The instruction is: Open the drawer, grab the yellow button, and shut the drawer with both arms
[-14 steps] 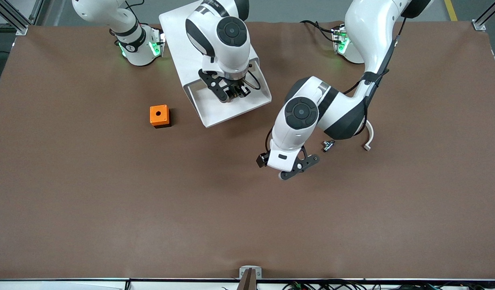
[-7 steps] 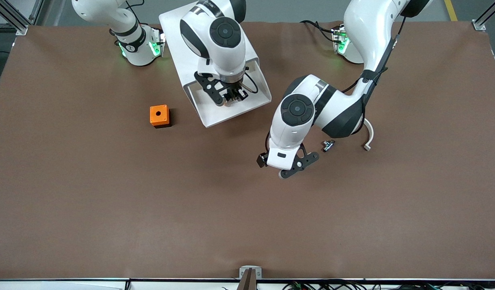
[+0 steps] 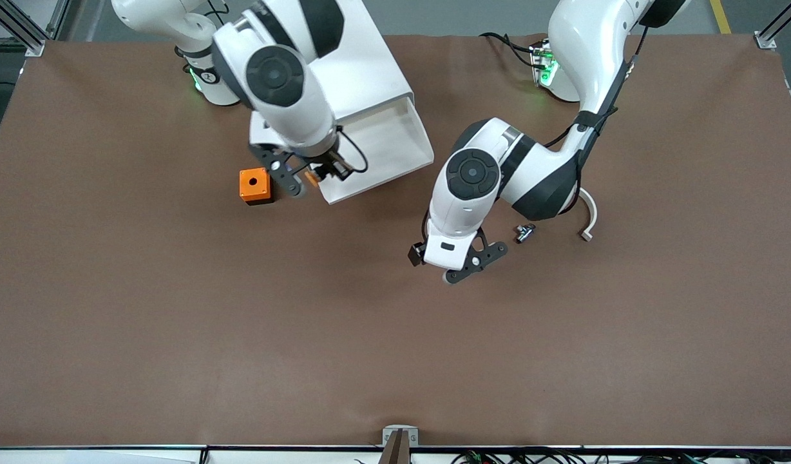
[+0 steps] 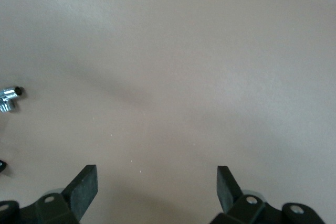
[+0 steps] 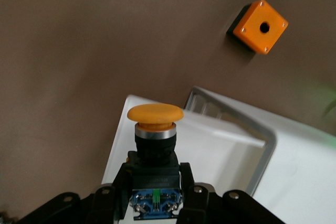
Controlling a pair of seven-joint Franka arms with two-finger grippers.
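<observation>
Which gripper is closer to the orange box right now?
Right. The right gripper, shut on the button, is up beside the orange box over the open drawer's corner. The left gripper hangs open over bare table, well away.

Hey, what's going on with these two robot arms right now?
The right gripper is shut on the button, holding it in the air over the edge of the open drawer, near the orange box. The left gripper waits open over bare table, beside a small metal part. The drawer is not yet closed.
</observation>
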